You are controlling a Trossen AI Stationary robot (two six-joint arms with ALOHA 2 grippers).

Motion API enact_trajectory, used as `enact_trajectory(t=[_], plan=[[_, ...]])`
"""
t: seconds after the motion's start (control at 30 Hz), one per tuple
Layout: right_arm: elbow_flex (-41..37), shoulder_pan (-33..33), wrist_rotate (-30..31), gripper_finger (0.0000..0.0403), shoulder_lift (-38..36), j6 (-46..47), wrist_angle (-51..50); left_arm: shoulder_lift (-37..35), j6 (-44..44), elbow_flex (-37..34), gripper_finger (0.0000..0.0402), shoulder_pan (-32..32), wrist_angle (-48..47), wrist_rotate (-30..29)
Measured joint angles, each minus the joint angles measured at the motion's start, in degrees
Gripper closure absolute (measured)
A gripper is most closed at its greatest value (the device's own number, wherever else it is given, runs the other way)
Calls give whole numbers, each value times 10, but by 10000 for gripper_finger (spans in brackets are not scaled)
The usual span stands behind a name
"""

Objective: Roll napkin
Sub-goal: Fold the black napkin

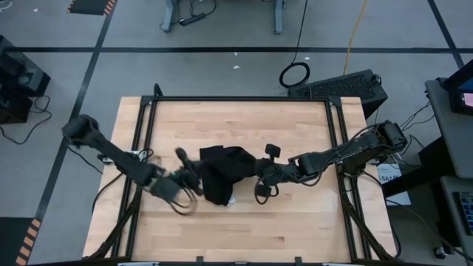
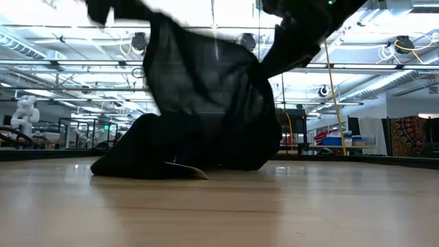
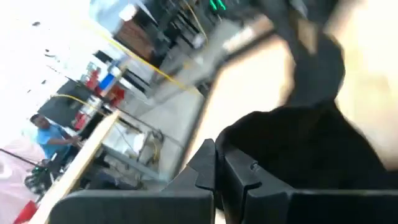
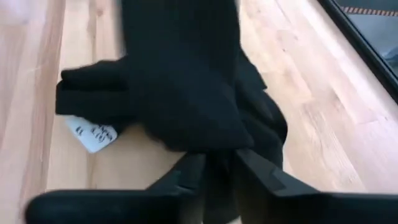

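Now: napkin (image 1: pixel 224 171) bunched mid-bench (image 1: pixel 244 229), one part lifted, white tag (image 4: pixel 92 134) down on wood. Left pincer (image 3: pixel 219 163) pinched tight at cloth's edge; right pincer (image 4: pixel 219 163) narrow around cloth. Risk: slipping from right pincer, collapsing heap, no clean roll.

A wooden desk (image 1: pixel 244 222) with a black metal frame fills the middle of the high view, standing on a grey floor (image 1: pixel 222 70) crossed by dark tape lines. Above the desk's upper right corner lies a coiled black cable (image 1: pixel 295 74), and beside it a bulky black case (image 1: pixel 347 86). A yellow cable (image 1: pixel 358 26) runs down from the upper right. At the left edge of the left wrist view a person in a blue shirt (image 3: pixel 46 134) stands in the room.
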Motion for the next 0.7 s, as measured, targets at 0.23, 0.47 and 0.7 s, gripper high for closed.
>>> enact_trajectory(t=[0.23,0.47,0.7], plan=[[-62,17,-1,238,0,65,39,-154,92,1,398,0,55,90],[-175,38,1,172,21,160,257,-188,88,1,399,0,21,101],[-165,18,30,163,148,96,443,-178,76,1,399,8,13,103]])
